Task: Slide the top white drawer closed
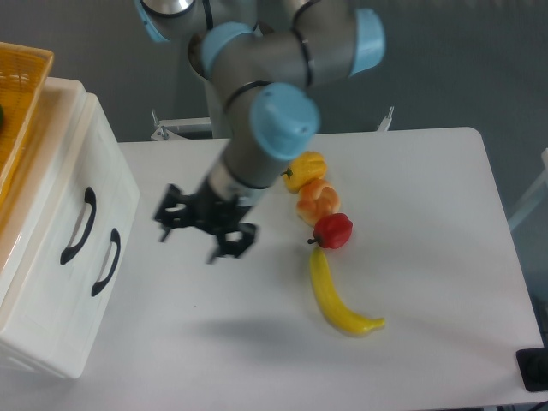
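Open hand [205, 241] hovers apart from the top white drawer [64, 205]

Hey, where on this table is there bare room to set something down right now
Bare patches: the right side, between the fruit row and the table edge, and the front strip between the white cabinet and the banana. Crowded: the middle, where the gripper hangs beside the yellow pepper, bread roll and red pepper.
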Controlling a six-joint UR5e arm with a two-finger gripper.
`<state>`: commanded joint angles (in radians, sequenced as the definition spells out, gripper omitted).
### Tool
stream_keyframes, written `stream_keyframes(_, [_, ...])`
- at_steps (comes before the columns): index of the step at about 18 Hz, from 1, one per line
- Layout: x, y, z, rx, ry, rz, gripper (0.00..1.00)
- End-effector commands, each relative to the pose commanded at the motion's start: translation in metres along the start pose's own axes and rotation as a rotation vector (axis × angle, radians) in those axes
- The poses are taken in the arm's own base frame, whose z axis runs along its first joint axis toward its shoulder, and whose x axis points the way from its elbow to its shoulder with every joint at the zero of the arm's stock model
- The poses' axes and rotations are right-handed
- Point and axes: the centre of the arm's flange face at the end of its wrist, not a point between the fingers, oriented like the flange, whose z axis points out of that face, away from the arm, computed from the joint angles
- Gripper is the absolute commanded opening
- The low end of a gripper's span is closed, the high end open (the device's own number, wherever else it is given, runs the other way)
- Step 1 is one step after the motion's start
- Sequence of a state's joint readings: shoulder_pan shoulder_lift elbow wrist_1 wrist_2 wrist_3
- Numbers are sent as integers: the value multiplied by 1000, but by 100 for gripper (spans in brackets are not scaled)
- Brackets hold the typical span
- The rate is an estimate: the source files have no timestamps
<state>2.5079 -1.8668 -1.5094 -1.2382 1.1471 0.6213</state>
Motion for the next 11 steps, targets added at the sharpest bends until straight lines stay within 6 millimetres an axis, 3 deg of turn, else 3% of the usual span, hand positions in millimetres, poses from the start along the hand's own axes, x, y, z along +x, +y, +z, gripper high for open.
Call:
stream_keyframes(4, [-63, 18, -7, -39, -146, 29, 100])
stream_keyframes(6, [-86, 29, 1, -111, -183, 140, 100])
stream_keyframes(11, [-168, 72, -13, -209, -207, 403, 100])
